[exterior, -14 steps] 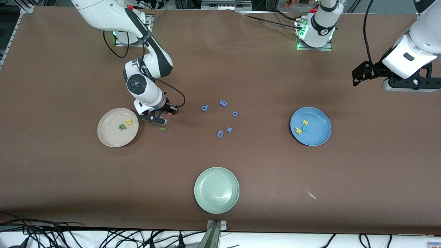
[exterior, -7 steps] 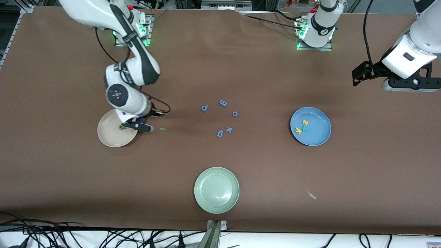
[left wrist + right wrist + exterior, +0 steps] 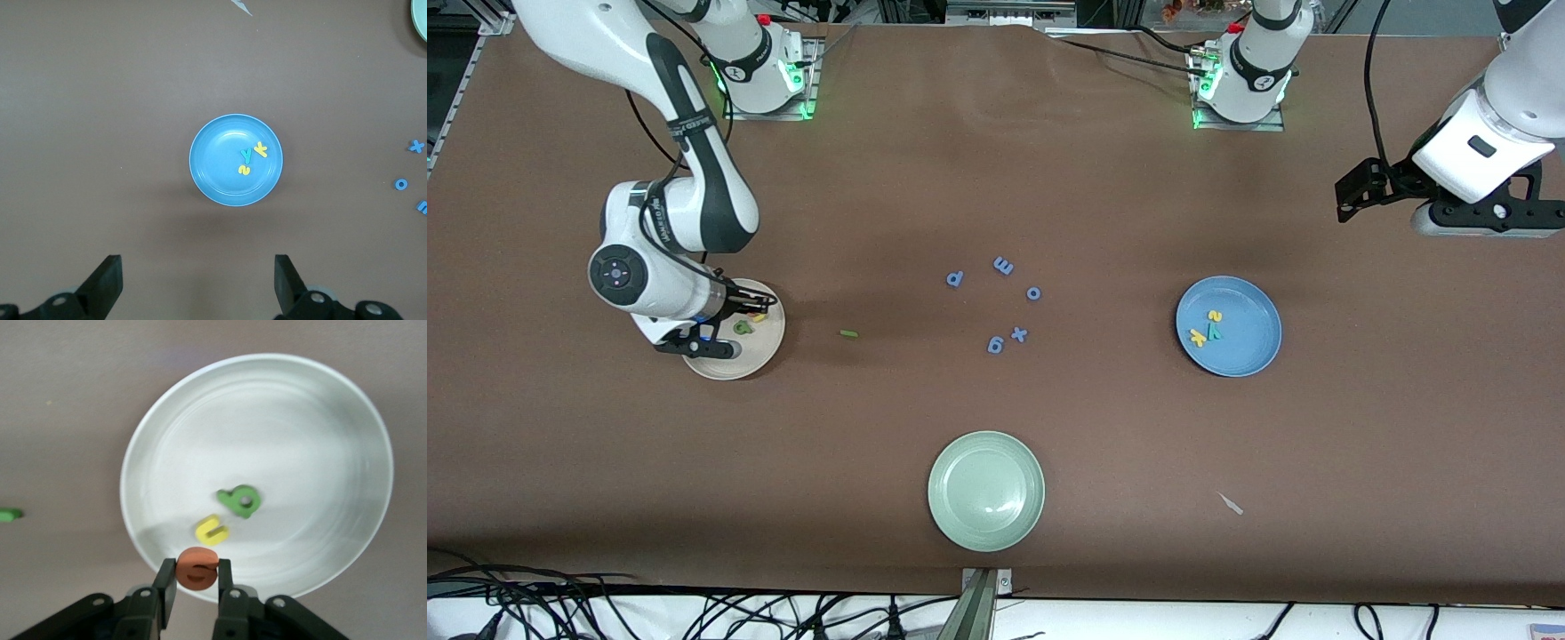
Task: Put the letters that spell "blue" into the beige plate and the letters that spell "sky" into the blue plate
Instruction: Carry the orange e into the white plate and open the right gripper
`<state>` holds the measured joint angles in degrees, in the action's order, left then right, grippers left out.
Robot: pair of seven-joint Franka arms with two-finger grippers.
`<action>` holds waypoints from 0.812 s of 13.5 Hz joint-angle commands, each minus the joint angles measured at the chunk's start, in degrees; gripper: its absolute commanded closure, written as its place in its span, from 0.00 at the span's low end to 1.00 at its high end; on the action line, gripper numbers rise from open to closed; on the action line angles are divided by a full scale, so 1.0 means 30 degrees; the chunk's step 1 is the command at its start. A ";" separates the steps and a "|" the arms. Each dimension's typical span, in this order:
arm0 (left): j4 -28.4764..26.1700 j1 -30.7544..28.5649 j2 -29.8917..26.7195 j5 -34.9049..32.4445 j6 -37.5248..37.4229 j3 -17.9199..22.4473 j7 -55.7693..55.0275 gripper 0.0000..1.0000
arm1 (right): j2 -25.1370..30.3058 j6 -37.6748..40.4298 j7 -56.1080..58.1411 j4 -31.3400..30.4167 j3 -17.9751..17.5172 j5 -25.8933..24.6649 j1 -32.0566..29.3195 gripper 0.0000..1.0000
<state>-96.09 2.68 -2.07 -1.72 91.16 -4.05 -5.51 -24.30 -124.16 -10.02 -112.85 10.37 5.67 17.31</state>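
My right gripper (image 3: 197, 579) is shut on the orange "e" (image 3: 198, 568) and hangs over the rim of the beige plate (image 3: 738, 366) on the side toward the middle of the table. Inside the plate lie the green "b" (image 3: 239, 501) and the yellow "u" (image 3: 211, 529). The thin green "l" (image 3: 848, 334) lies on the table beside the plate. The blue plate (image 3: 1249, 356) holds the yellow "s" (image 3: 244, 169), the yellow "k" (image 3: 260, 149) and the teal "y" (image 3: 247, 155). My left gripper (image 3: 197, 285) waits open and empty, high over the table's left arm end.
A pale green plate (image 3: 985, 491) sits nearest the front camera at mid-table. Several periwinkle-blue letters (image 3: 1003, 265) are scattered between the beige and blue plates. A small white scrap (image 3: 1231, 503) lies on the brown table nearer the front camera than the blue plate.
My right gripper has carried the orange "e" from beside the green "l" toward the right arm's end, to over the beige plate. The left arm has not moved.
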 commanded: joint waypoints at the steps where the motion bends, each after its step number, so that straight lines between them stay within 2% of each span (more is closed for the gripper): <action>1: 0.0449 0.0016 0.0104 0.0545 -0.0385 0.0062 0.0224 0.00 | -0.0922 0.0428 -0.0086 0.1315 -0.0117 -0.0074 -0.0146 0.00; 6: 0.0449 0.0045 0.0075 0.0545 -0.0385 0.0062 0.0224 0.00 | -0.1010 0.0576 -0.0638 0.2604 -0.0526 0.0132 0.0292 0.00; 11: 0.0449 0.0045 0.0075 0.0545 -0.0414 0.0062 0.0224 0.00 | -0.1595 0.0342 -0.3570 0.3308 -0.2691 0.0132 0.0382 0.00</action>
<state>-96.03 2.68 -2.07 -1.72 91.16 -4.05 -5.51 -27.23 -123.63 -18.13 -105.31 4.12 5.83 18.53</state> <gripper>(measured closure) 0.000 0.000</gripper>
